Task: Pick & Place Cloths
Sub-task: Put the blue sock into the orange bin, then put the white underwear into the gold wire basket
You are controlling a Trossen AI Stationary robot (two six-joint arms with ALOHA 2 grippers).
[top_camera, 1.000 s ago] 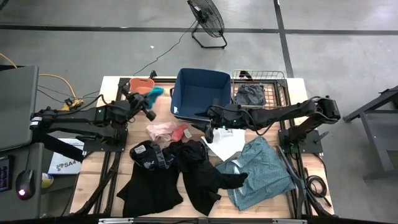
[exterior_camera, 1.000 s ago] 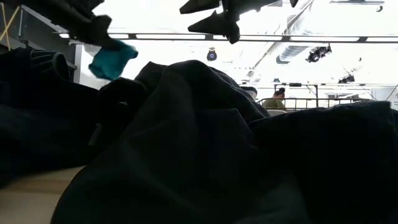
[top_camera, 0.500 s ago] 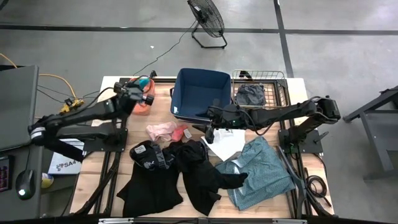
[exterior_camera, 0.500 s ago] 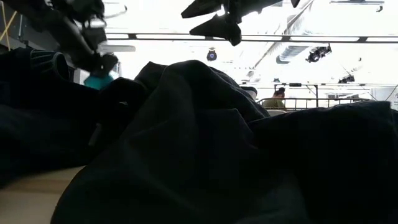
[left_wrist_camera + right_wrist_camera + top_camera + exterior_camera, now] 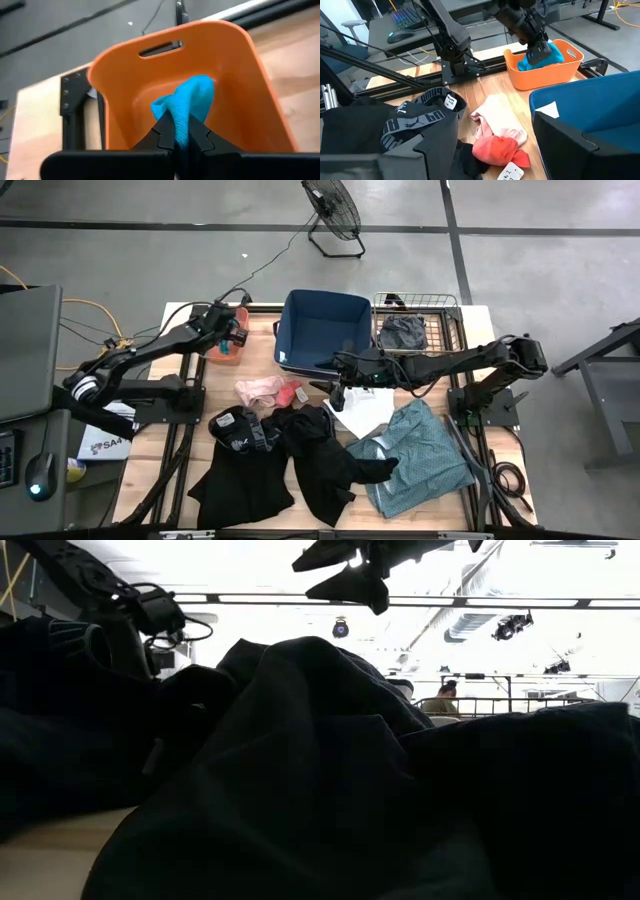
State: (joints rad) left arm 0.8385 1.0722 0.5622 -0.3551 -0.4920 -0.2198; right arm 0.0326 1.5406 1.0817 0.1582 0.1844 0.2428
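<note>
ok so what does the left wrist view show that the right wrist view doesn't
Only the left wrist view shows, up close, the left tool shut on the blue cloth, and the handle slot in the orange bin.

Only the right wrist view shows the pink cloth, the red cloth, the black garment with a lettered waistband, the navy bin and a keyboard on a desk behind.

Both show the orange bin, the blue cloth held in it by the left tool, and the wooden table.

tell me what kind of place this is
Probably a robotics lab or workshop: bare concrete floor, a standing fan, a keyboard on a desk, and a wooden bench with two mounted arms.
</note>
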